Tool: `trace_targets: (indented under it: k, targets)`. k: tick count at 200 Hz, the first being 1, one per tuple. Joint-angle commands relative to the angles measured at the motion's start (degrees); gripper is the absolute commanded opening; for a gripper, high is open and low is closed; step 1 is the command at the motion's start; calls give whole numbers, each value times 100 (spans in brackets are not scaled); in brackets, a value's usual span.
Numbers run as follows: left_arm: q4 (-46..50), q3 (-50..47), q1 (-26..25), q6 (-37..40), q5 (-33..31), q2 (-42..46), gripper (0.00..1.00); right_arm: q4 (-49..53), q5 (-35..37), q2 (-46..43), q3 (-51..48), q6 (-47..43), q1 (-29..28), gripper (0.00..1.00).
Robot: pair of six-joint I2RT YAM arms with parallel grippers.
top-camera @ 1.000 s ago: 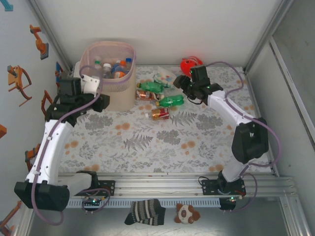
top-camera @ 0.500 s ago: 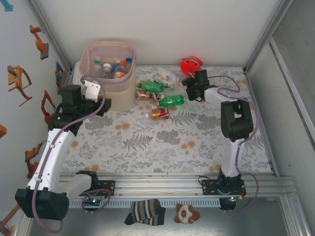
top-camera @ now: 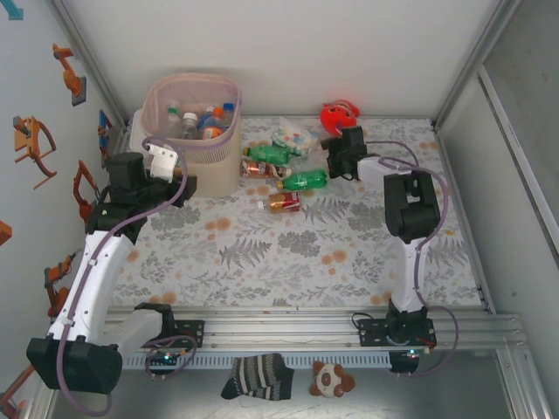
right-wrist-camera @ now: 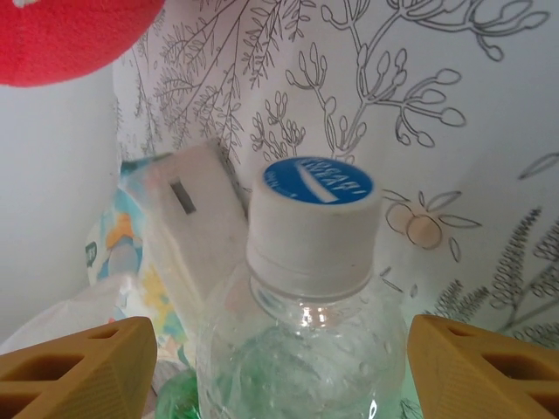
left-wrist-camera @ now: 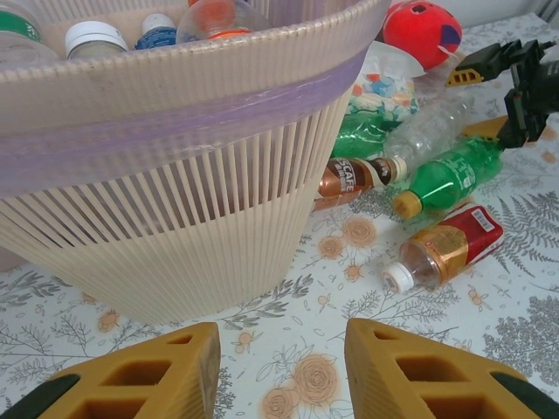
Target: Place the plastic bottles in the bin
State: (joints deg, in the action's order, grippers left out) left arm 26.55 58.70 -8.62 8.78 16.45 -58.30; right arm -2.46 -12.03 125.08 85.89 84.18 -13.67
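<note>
Remaining plastic bottles: two green bottles (left-wrist-camera: 454,175), a brown bottle (left-wrist-camera: 354,175) and a red-labelled bottle (left-wrist-camera: 450,244) lie on the table (top-camera: 288,253) just right of the bin (left-wrist-camera: 175,201). A clear bottle (right-wrist-camera: 306,262) lies behind them beside the patterned packet (left-wrist-camera: 380,92).
Bin: it stands upright at the table's far left, with several capped bottles already inside.
Right end effector (right-wrist-camera: 279,367): its fingers are apart, one on each side of the clear bottle's capped neck. Over the last second the arm has brought the end effector down beside the red toy (top-camera: 339,113) onto this bottle.
Left end effector (left-wrist-camera: 284,367): its fingers are apart and empty, raised before the bin's ribbed wall. It has barely moved.
Meaning for the task: the right arm appears lined up for the next pick. Closing on the smooth neck probably comes next, and the bottle may slip or roll.
</note>
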Motion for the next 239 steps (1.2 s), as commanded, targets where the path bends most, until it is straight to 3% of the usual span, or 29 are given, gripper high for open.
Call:
trace_targets:
  k: [1, 56, 140, 198, 239]
  targets:
    - [-80, -25, 20, 150, -5, 38, 42, -131, -37, 215, 204, 293, 32, 75]
    - [-88, -43, 19, 160, -49, 82, 42, -74, -229, 464, 271, 459, 27, 73]
    - [-97, -60, 19, 171, -115, 108, 45, -375, -80, 129, -150, 399, 23, 59]
    - [-157, -129, 10, 134, -120, 214, 49, -690, 238, -765, -503, -1, 25, 56]
    - [-246, -166, -43, 107, 148, 288, 53, -735, 369, -1553, -737, -847, 26, 56]
